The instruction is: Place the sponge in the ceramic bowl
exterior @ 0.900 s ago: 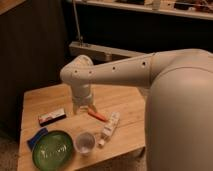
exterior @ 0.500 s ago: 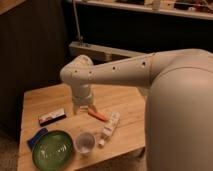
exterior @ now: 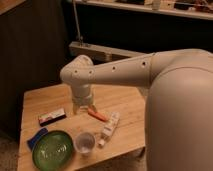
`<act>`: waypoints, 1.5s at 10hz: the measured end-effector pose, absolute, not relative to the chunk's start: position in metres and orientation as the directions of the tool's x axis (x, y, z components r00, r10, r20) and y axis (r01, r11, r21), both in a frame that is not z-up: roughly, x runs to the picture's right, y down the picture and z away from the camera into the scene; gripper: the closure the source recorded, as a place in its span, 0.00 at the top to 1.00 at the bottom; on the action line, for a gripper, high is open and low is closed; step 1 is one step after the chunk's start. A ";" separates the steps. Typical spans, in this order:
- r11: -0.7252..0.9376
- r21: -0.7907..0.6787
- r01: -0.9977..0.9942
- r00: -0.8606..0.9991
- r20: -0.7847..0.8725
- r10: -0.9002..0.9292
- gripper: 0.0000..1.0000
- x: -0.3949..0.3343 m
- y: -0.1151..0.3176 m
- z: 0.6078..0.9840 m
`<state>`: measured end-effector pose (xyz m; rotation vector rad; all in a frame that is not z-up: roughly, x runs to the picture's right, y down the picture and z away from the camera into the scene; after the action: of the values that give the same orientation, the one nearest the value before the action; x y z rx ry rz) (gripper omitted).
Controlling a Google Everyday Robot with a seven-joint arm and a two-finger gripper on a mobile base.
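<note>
Nothing visible has shifted since the earlier frames: arm, dishes and loose items hold the same positions. The gripper (exterior: 83,107) hangs at centre frame, low over the wooden table (exterior: 45,97), between the white-and-red box (exterior: 52,116) and the orange item (exterior: 97,115); it stands partly open. The sponge (exterior: 36,137) lies flat on the table at lower left, outside the ceramic bowl (exterior: 54,150) and just beside its upper-left rim, apparently touching. The bowl's interior shows nothing in it. Hazard 1: the sponge sits close to the table's left edge, so a sideways push from a misaligned descent could slide it off. Hazard 2: the sponge is low and tight against the glossy rim, so a descent offset toward the bowl could strike the rim and shift or tip the dish. Hazard 3: the box lies on the direct line from gripper to sponge, so a low traverse could drag it. Hazard 4: the translucent cup (exterior: 85,142) stands just right of the bowl and could be toppled during release. Open wood remains at the table's upper left and along its far side; the bowl sits near the front edge, leaving little margin there.
</note>
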<state>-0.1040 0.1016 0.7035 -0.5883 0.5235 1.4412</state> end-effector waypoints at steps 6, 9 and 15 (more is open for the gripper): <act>0.037 -0.057 -0.998 0.066 -0.655 0.753 0.65 -0.104 0.102 0.704; 0.037 -0.057 -0.998 0.066 -0.655 0.753 0.65 -0.104 0.102 0.703; 0.162 -0.230 -0.960 0.264 -0.533 0.804 0.65 -0.156 0.075 0.684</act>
<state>-0.1562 0.0750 0.6844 -0.5861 0.3180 1.2883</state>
